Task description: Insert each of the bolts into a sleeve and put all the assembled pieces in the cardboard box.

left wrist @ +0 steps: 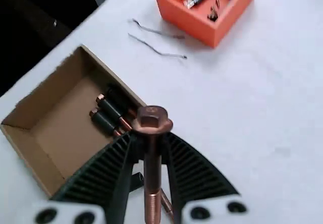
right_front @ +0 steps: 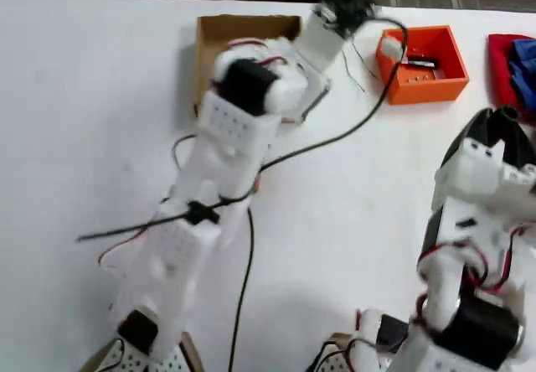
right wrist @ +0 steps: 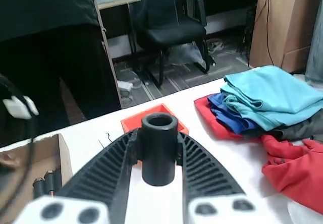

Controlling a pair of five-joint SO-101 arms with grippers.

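A: Status?
B: Left claw (left wrist: 149,151) clenched on bolt (left wrist: 153,120). Shank runs across the claw axis, head up. Right claw (right wrist: 157,169) grasping sleeve (right wrist: 159,133), bore open at the far end.
A: Where are we rel. to each other?
B: High view: left arm over cardboard box (right_front: 247,27), upper centre. Right arm at right edge. Well apart. We reckon the axes need lining up first, and the head-up bolt looks awkward.
A: Obstructions?
B: Three assembled pcs (left wrist: 108,114) in the box, orange bin (right_front: 423,87) upper right, cable (right_front: 335,137) across worktop (right_front: 84,137).
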